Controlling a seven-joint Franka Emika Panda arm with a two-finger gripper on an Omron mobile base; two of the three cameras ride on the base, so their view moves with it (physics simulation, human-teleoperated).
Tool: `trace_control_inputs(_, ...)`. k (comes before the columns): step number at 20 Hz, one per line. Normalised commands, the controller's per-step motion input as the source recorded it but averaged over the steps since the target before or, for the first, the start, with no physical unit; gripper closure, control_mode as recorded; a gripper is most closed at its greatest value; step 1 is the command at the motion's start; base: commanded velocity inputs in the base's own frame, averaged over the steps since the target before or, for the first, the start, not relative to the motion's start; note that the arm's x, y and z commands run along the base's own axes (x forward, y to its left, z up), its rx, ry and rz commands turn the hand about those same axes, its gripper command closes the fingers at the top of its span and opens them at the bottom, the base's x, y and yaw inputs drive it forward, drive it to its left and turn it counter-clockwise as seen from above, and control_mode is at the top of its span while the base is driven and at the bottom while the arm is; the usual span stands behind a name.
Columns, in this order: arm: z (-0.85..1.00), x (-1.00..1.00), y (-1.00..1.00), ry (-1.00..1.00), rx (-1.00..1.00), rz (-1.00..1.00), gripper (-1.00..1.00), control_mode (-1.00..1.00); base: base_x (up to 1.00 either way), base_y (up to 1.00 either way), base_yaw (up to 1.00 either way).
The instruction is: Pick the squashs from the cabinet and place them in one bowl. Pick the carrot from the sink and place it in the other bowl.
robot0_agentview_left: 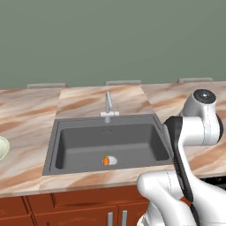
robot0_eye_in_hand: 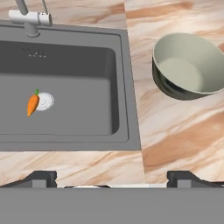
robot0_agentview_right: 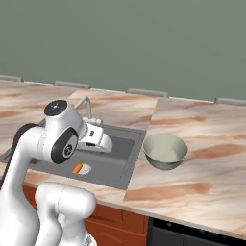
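The carrot [robot0_eye_in_hand: 33, 104] lies in the dark grey sink [robot0_eye_in_hand: 124, 87] beside the round drain; it also shows as the small orange piece [robot0_agentview_left: 106, 160] [robot0_agentview_right: 77, 168] on the basin floor. The greyish bowl [robot0_eye_in_hand: 188, 65] [robot0_agentview_right: 165, 151] stands on the counter just right of the sink. The pale green-cream bowl [robot0_agentview_left: 1, 148] peeks in at the far left edge of the counter. My gripper [robot0_eye_in_hand: 113, 179] hangs above the counter's front edge, right of the carrot and apart from it, open and holding nothing. The squashs are out of view.
A slim silver tap [robot0_agentview_left: 108, 106] [robot0_eye_in_hand: 28, 17] stands behind the basin. Marbled counter [robot0_agentview_right: 202, 192] stretches wide to the right of the greyish bowl. Red-brown drawers [robot0_agentview_left: 66, 207] run under the counter, and a green wall rises behind it.
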Motion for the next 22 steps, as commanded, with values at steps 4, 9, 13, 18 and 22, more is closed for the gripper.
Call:
trace_control_inputs(4, 0.0, 0.0, 0.0, 0.0, 0.0, 0.0, -1.0, 1.0, 0.38, -0.04, 0.0)
trace_control_inputs(9, 0.0, 0.0, 0.0, 0.0, 0.0, 0.0, -1.0, 1.0, 0.15, -0.02, 0.0)
trace_control_inputs(13, 0.0, 0.0, 0.0, 0.0, 0.0, 0.0, -1.0, 1.0, 0.0, 0.0, 0.0)
trace_control_inputs(18, 0.0, 0.0, 0.0, 0.0, 0.0, 0.0, -1.0, 1.0, 0.0, 0.0, 0.0)
trace_control_inputs(22, 0.0, 0.0, 0.0, 0.0, 0.0, 0.0, -1.0, 1.0, 0.0, 0.0, 0.0)
